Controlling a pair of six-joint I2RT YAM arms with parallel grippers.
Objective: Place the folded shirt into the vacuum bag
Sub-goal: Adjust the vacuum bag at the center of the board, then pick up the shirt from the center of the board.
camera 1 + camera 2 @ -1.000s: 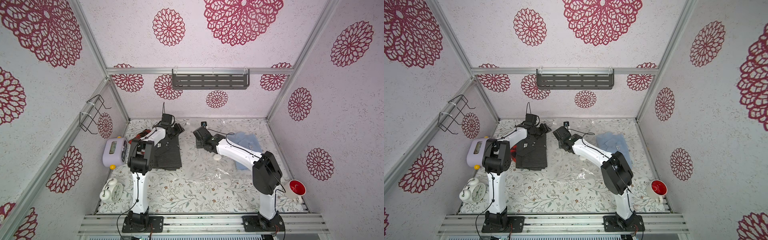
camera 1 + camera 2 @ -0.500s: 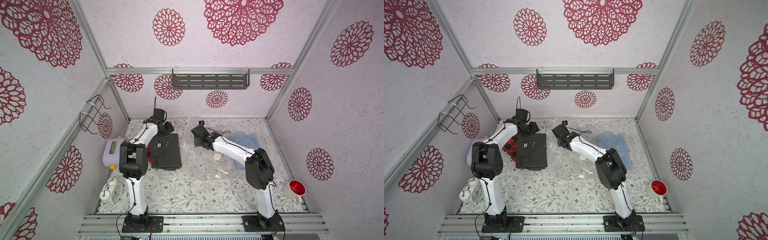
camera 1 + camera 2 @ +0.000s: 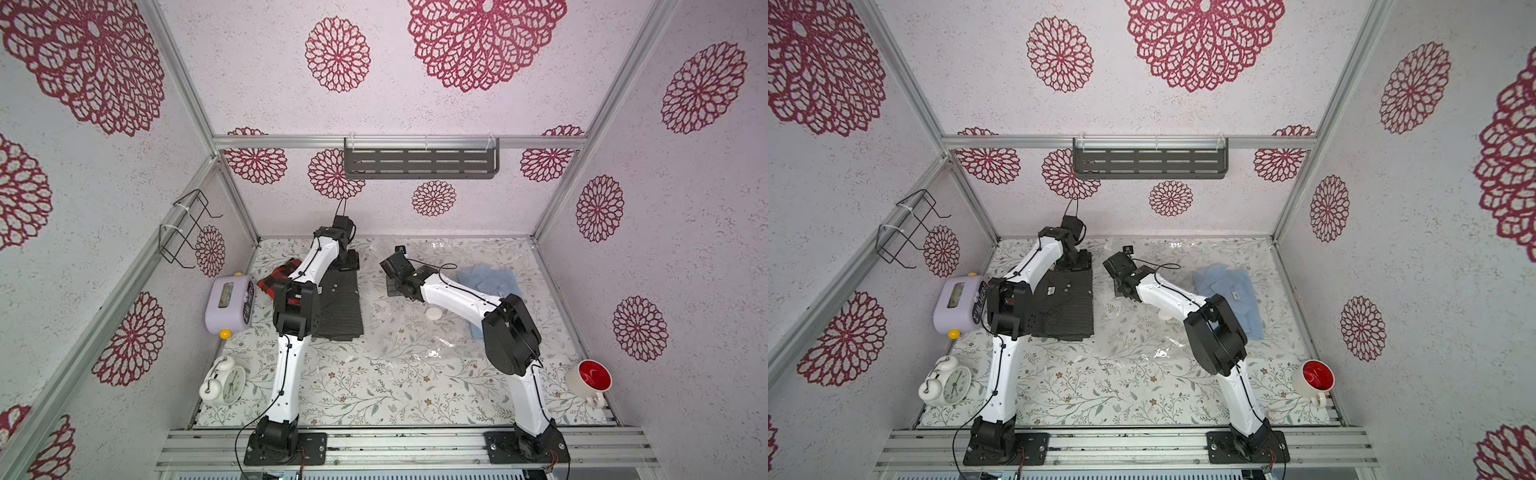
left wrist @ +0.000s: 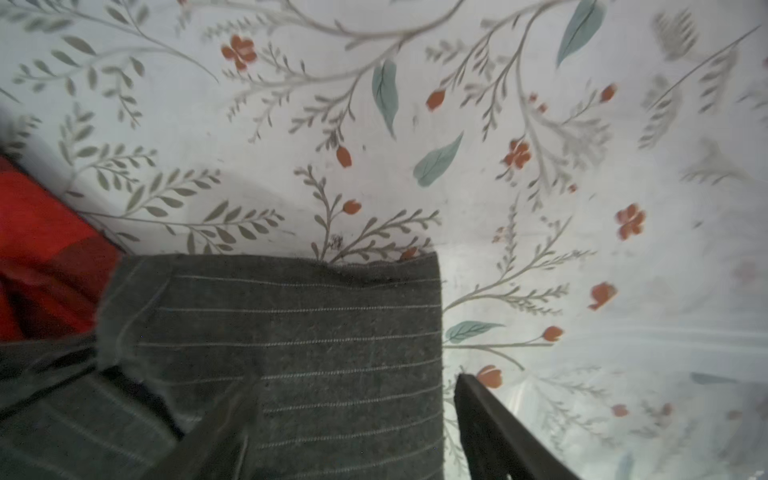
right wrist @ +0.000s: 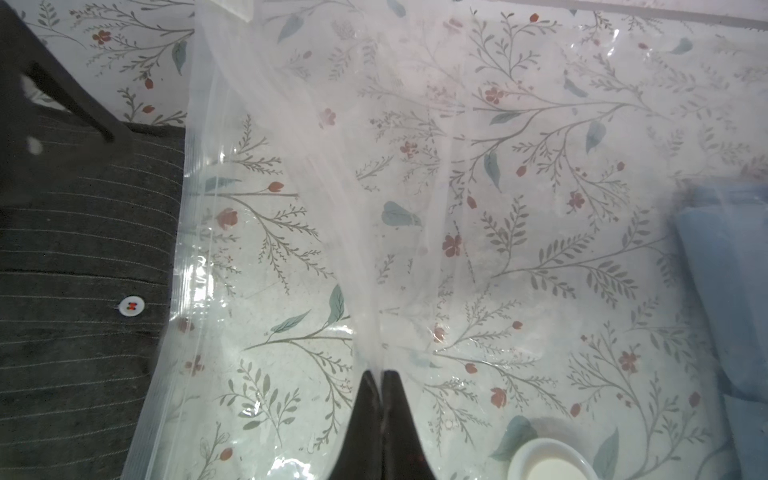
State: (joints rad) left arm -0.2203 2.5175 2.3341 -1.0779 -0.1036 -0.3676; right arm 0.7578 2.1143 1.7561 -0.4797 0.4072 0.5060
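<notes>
Presently unfinished: charcoal pinstriped shirt (image 3: pixel 338 301) lies outside, just beside the vacuum bag (image 5: pixel 436 174). Right gripper (image 5: pixel 382 376) pinches the bag's upper film; left gripper (image 4: pixel 355 382) spread open over the shirt's edge. Insertion outstanding.

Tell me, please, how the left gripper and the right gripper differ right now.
The left gripper is open, fingers wide apart; the right gripper is shut. The left gripper straddles a corner of the grey striped shirt without pinching it; the right gripper pinches a raised fold of the vacuum bag. Both have black fingers and sit low by the bag's shirt-side edge.
</notes>
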